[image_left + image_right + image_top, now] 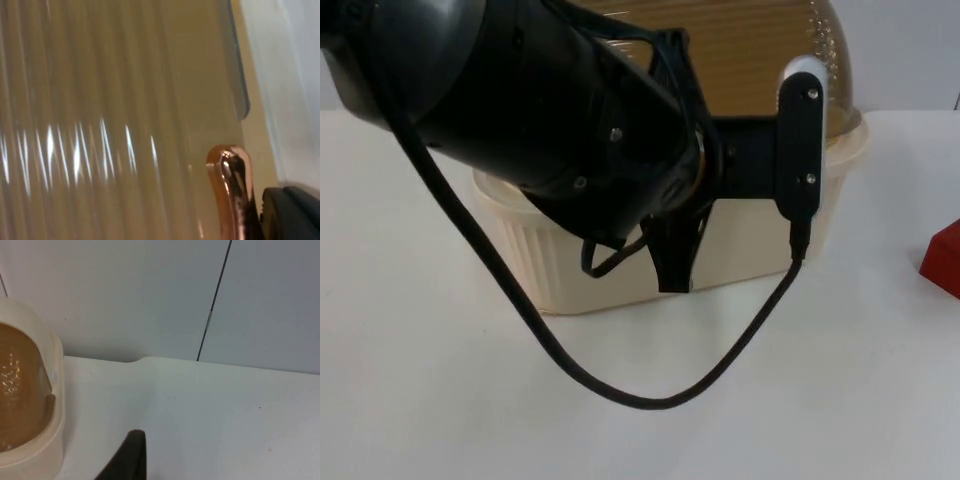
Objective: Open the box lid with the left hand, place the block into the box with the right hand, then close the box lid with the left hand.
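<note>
A cream ribbed box (570, 270) stands mid-table under an amber ribbed dome lid (760, 60). My left arm reaches across it, and the left gripper (675, 262) hangs over the box's front wall. In the left wrist view the lid (100, 125) is very close, and its copper handle (232, 190) sits right beside my black fingertip (292, 215). The red block (945, 258) lies on the table at the far right edge, apart from both grippers. My right gripper (131, 460) waits high over the table to the side of the box (56, 440).
A grey partition wall (150, 295) closes off the table behind the box. White table top (840, 400) stretches in front of the box and between it and the block.
</note>
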Controlling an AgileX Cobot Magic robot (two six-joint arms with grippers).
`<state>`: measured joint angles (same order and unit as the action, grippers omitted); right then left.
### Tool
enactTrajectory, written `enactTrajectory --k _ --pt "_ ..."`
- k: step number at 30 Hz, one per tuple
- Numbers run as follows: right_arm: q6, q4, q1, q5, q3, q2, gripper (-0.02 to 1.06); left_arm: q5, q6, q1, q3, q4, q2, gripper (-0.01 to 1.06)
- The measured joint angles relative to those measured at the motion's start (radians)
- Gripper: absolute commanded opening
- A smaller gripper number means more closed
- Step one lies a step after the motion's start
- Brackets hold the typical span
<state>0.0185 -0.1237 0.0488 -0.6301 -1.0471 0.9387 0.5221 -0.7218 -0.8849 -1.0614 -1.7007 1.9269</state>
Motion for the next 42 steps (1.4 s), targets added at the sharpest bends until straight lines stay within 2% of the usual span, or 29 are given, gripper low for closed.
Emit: enactTrajectory --k 10,29,42 --pt "-0.005 0.000 0.000 0.000 0.000 0.000 1.05 0.030 0.002 0.004 -0.018 -0.027 0.000 0.00" --pt "-0.005 0.000 0.000 -0.002 0.000 0.000 1.05 0.032 0.063 0.153 -0.187 -0.048 0.000 0.00" --pt "-0.005 0.000 0.000 -0.002 0.000 0.000 1.05 0.034 0.067 0.176 -0.197 -0.046 0.000 0.00"
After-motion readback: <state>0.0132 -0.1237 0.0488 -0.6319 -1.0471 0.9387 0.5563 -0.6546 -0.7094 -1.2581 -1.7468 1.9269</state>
